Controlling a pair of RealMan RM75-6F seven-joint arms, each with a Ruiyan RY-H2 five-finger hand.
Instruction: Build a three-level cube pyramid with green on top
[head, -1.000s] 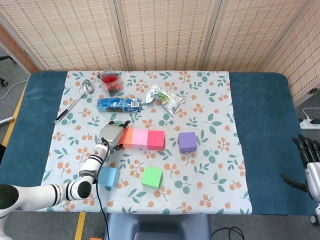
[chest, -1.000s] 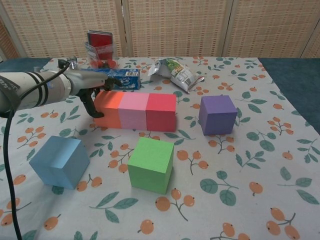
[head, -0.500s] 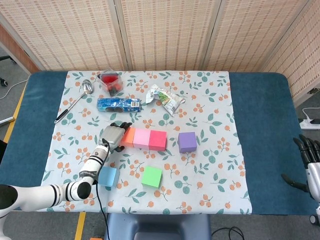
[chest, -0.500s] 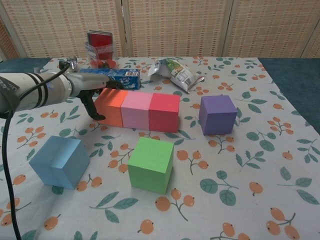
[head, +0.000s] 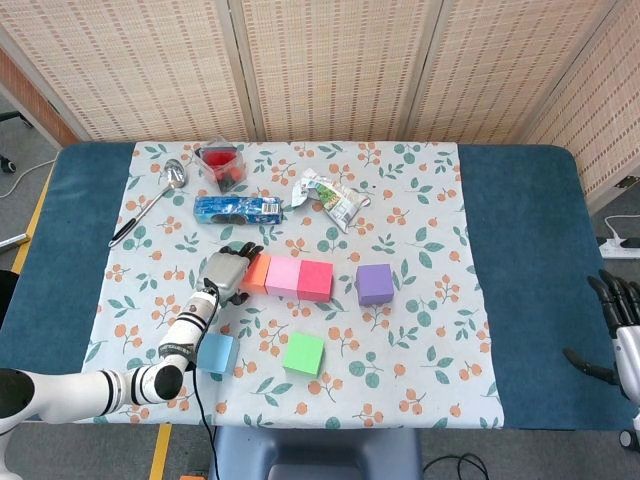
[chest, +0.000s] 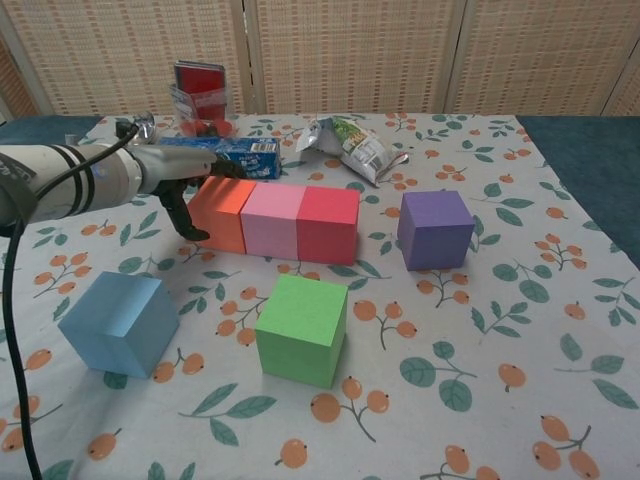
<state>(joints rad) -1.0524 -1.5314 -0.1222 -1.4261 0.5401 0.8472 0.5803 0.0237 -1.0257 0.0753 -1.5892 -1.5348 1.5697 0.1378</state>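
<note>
Pushed slightly right by the left hand (chest: 172, 182), three-cube row (chest: 275, 220) sits flush.

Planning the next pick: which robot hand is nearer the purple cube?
Left. The left robot hand is at the orange cube, near the purple cube; the right robot hand sits past the table's right edge.

Woven reed screens (head: 330, 60) stand behind a blue-covered surface (head: 520, 250) under a floral cloth (head: 420, 330); grey floor (head: 20, 160) beside it.

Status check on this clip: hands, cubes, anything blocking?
Left hand against orange cube, holding nothing. Right hand idle at table edge. Bottom row of three laid; green cube loose. Nothing blocking.
</note>
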